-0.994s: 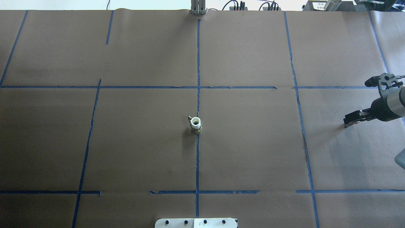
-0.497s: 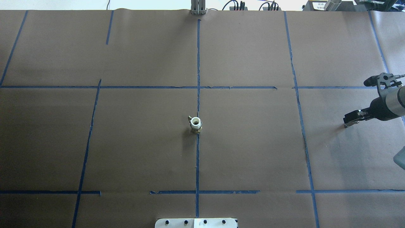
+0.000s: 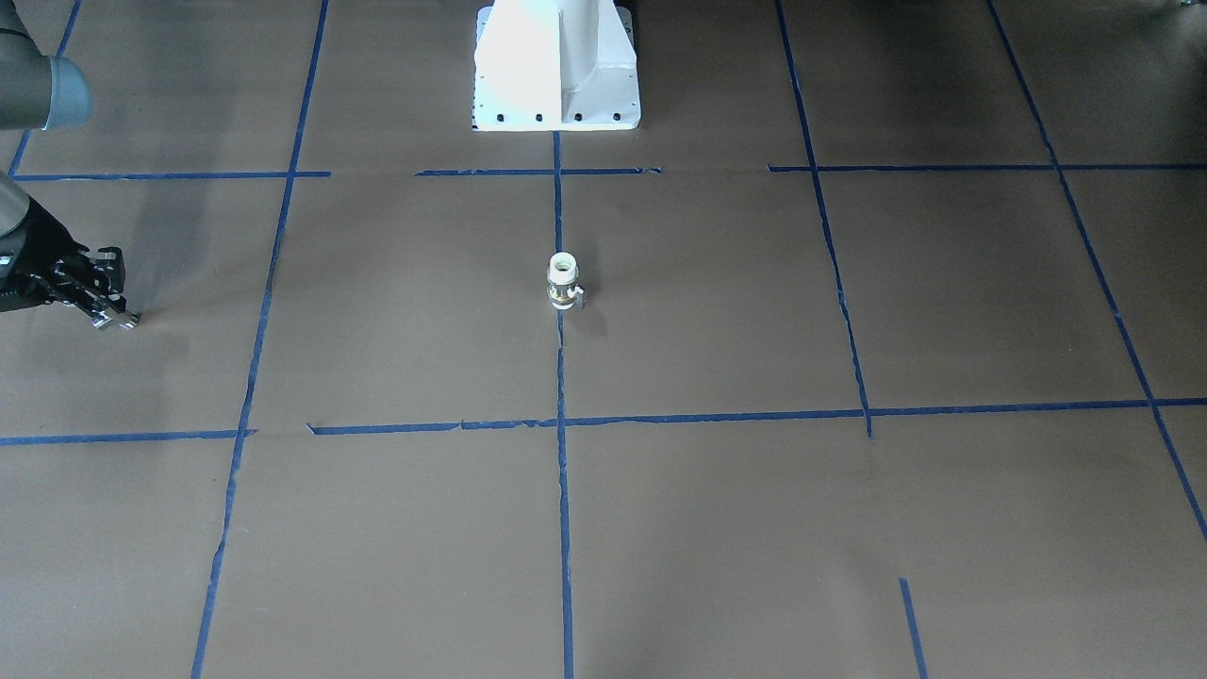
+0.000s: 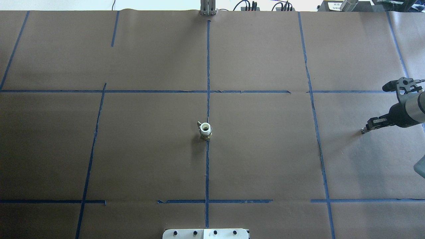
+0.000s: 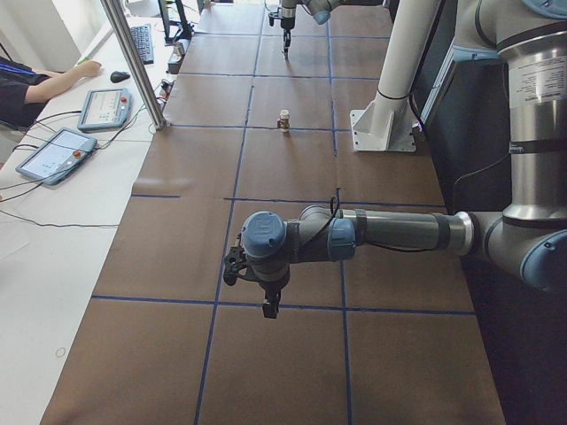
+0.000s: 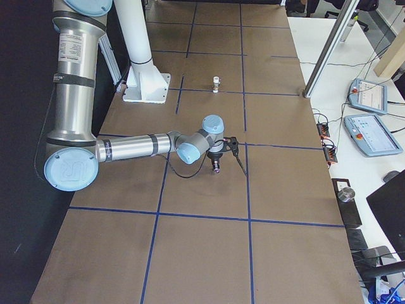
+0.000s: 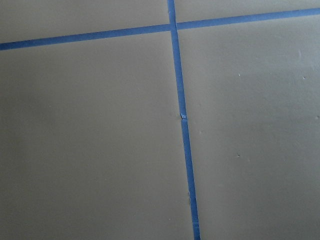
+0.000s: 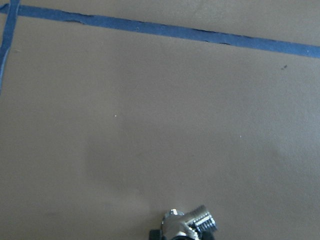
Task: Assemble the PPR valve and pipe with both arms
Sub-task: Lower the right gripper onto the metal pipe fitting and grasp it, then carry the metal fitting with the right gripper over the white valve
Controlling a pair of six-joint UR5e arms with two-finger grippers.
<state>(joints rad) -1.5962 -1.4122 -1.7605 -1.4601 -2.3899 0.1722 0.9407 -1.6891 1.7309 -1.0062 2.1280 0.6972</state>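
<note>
While one PPR valve [image 4: 206, 130] stands | right end effector [image 4: 364, 130] closes on one pipe [image 8: 187, 225] fitting | left [image 5: 268, 308] unclear

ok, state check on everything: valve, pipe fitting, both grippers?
PPR valve: upright on the centre tape line, open end up, neither gripper on it.
pipe fitting: between the right gripper's fingers, low near the table, not joined to the valve.
right gripper: closing on the pipe fitting, far from the valve.
left gripper: pointing down over the table; open or shut cannot be told.
</note>
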